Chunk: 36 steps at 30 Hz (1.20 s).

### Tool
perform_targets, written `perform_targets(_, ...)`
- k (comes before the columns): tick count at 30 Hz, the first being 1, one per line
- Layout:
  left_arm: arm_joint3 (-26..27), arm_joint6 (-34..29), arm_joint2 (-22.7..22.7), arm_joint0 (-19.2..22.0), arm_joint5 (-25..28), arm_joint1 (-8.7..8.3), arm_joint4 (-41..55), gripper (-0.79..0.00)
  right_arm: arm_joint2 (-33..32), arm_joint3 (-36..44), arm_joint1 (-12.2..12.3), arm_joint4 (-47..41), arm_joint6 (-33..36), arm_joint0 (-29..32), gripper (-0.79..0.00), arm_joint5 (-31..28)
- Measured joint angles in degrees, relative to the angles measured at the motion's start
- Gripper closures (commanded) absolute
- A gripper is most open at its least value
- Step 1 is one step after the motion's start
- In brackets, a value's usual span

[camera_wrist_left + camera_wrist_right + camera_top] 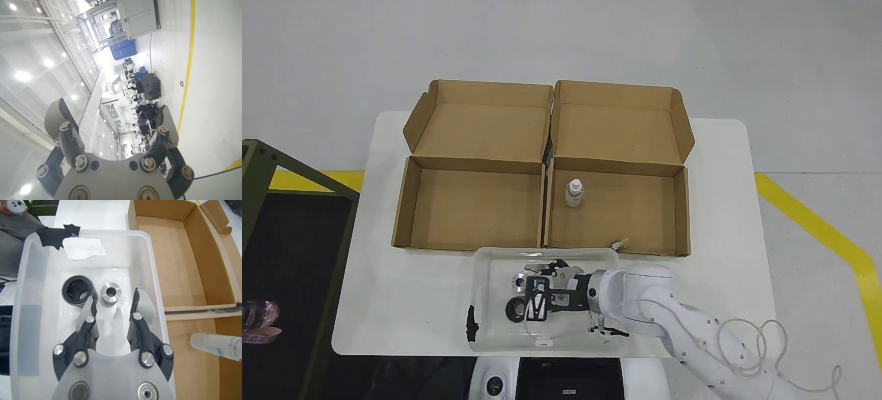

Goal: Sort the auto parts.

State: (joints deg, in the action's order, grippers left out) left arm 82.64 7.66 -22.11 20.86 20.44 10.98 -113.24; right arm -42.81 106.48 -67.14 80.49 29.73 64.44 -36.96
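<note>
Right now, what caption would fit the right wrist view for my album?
Open right hand over a clear bin holding a black bearing and a silver bushing, cardboard box alongside.

In the top view, the right arm (642, 300) covered the right half of the clear bin (478, 262) at lower centre. The dark parts (517, 308) beside it were too small to tell apart. A tiny pale thing (620, 243) at the near wall of the right box (682, 210) could not be made out. The right wrist view's edge cut off one end of the bottle (211, 344).
</note>
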Motion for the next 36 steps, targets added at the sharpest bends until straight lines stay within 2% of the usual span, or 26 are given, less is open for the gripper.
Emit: perform_targets(36, 0.00, 0.00, 0.00, 0.00, 0.00, 0.00, 0.00, -0.785, 8.74, -12.44, -5.36, -1.00, -1.30, -8.66, -0.372, 1.36)
